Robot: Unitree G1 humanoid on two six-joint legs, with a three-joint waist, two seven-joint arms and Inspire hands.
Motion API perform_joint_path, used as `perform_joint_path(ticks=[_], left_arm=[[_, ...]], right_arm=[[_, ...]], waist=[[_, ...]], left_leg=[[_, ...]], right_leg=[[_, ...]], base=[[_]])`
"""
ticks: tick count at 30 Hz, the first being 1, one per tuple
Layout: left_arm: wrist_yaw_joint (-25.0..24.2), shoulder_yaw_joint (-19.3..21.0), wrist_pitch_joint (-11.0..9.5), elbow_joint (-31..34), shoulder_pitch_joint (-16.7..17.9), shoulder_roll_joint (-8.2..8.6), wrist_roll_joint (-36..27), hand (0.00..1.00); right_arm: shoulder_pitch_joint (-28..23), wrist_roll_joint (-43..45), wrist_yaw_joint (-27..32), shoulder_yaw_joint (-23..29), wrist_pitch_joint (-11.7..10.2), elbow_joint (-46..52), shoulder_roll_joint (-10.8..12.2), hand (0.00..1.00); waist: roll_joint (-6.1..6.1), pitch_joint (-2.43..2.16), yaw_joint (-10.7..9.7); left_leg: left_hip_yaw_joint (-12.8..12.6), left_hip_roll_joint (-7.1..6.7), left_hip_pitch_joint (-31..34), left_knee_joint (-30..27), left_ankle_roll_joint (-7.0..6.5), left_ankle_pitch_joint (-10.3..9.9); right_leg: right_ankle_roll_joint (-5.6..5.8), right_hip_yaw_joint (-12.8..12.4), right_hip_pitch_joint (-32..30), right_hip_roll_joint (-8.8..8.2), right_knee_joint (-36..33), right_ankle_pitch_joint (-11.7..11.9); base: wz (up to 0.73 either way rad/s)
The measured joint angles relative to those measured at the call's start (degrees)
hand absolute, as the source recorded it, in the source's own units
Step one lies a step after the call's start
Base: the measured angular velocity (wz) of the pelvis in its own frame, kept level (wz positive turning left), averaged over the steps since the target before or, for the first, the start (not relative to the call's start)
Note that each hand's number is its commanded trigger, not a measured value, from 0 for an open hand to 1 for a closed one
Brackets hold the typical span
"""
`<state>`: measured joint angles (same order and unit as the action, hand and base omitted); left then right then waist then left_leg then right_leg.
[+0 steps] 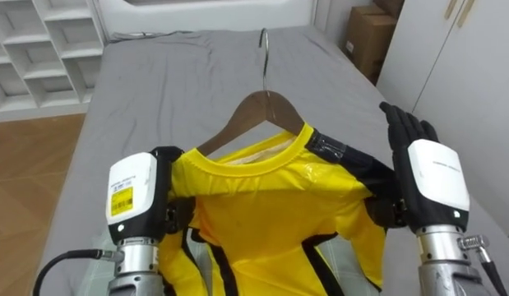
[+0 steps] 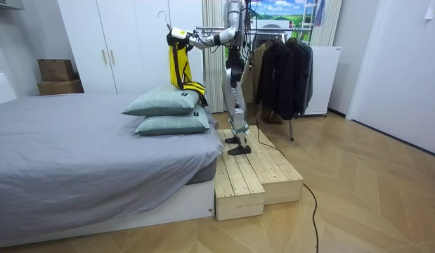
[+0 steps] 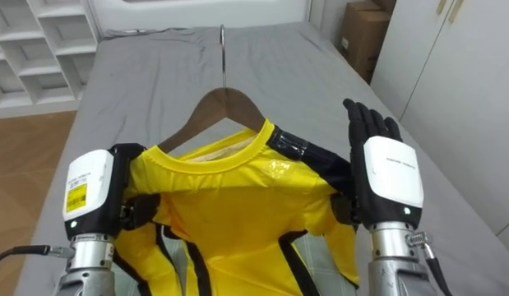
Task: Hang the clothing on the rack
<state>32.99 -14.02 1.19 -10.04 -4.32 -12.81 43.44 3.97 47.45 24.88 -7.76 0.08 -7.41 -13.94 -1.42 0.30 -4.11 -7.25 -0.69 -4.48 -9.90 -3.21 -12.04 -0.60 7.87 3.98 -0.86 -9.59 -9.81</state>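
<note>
A yellow shirt with black trim hangs on a wooden hanger, whose metal hook points up. I hold it up in front of me between both hands, over the grey bed. My left hand is at the shirt's left shoulder, fingers curled in over the cloth. My right hand stands upright at the right shoulder, its straight fingers raised above the black sleeve. In the room view I stand on a wooden platform beside the bed, holding the shirt above two pillows.
The grey bed stretches ahead below the shirt. White shelves stand at far left, a cardboard box and white wardrobe doors at right. A clothes rack with dark garments stands behind me.
</note>
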Motion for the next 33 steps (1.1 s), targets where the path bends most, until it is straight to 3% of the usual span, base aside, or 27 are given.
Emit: perform_joint_path(ticks=[15, 21, 31, 33], left_arm=[[-1.05, -0.64, -0.92, 4.79, -0.02, -1.42, 3.86, 1.00], [-1.02, -0.51, -1.83, 7.33, -0.06, -1.64, 6.26, 1.00], [-1.02, -0.26, -2.49, 7.85, -0.06, -2.05, 7.45, 1.00], [-1.02, -0.26, -2.53, 7.87, -0.07, -2.08, 7.78, 1.00]], right_arm=[[0.52, 0.44, 0.01, 0.00, -0.22, -0.34, -0.73, 0.00], [0.52, 0.42, 1.35, -0.06, -2.60, -3.07, -0.71, 0.00], [0.51, 0.64, 2.03, -0.03, -3.77, -4.38, -0.63, 0.00], [0.51, 0.65, 2.20, -0.04, -3.79, -4.55, -0.64, 0.00]], waist=[[0.08, 0.02, 1.07], [0.16, 0.07, 2.15], [0.34, 0.23, 2.83], [0.34, 0.23, 2.83]], left_leg=[[0.02, 0.00, -0.07, 0.22, 0.01, 0.01], [0.81, -0.01, -0.39, 0.29, 0.01, 0.01], [1.67, -0.03, -1.14, 0.49, 0.02, 0.01], [3.14, -0.04, -1.24, 0.50, 0.02, 0.01]], right_leg=[[0.00, -0.31, -0.03, 0.06, 0.07, 0.00], [0.00, 0.16, 0.42, 0.07, 0.13, 0.00], [0.00, 0.18, 1.69, 0.14, 0.98, 0.00], [0.00, 0.24, 1.67, 0.21, 0.71, 0.00]], base=[[0.00], [0.04], [0.04], [0.00]])
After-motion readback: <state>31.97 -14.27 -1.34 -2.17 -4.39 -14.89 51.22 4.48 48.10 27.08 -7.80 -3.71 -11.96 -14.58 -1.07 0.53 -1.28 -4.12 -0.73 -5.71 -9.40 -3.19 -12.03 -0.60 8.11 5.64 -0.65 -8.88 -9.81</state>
